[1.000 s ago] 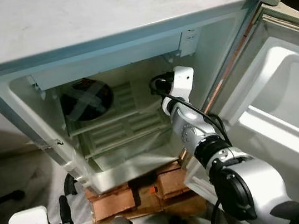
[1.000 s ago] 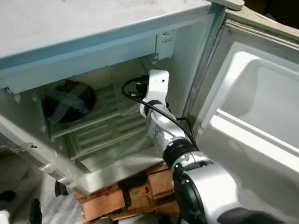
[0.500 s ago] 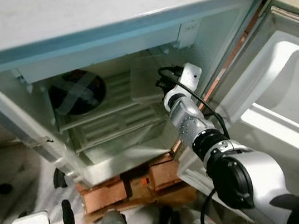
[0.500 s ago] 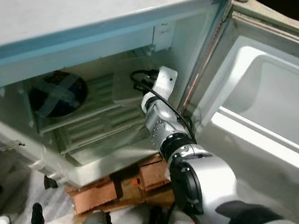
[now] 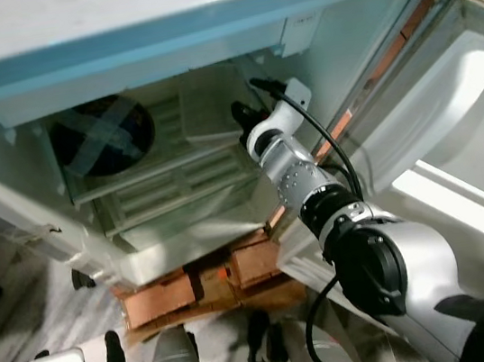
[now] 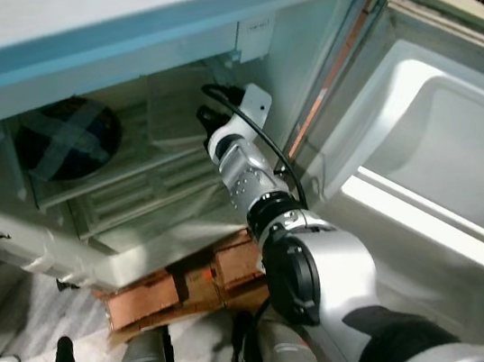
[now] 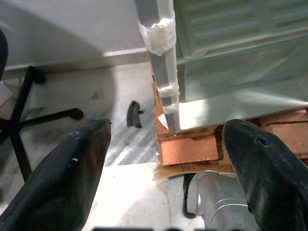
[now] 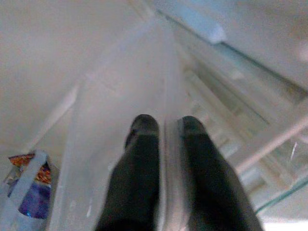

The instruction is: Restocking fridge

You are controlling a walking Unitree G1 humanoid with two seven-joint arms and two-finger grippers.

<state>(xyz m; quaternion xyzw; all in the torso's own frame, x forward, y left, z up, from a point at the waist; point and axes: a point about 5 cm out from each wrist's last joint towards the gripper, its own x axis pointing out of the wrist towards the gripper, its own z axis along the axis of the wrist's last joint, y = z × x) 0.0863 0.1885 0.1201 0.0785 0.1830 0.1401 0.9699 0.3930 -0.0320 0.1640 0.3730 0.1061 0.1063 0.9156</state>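
Right fingers (image 8: pixel 166 159) pinch rim of clear container (image 8: pixel 120 125) inside fridge (image 5: pixel 41 238); left fingers (image 7: pixel 166 163) spread, empty

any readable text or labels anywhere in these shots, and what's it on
No text can be read.
White sticker on the fridge interior wall: print too small to read.
Colourful packet seen past the right gripper: print blurred, unreadable.

Even indoor light, head views sharp, right wrist view hazy, soft, washed-out
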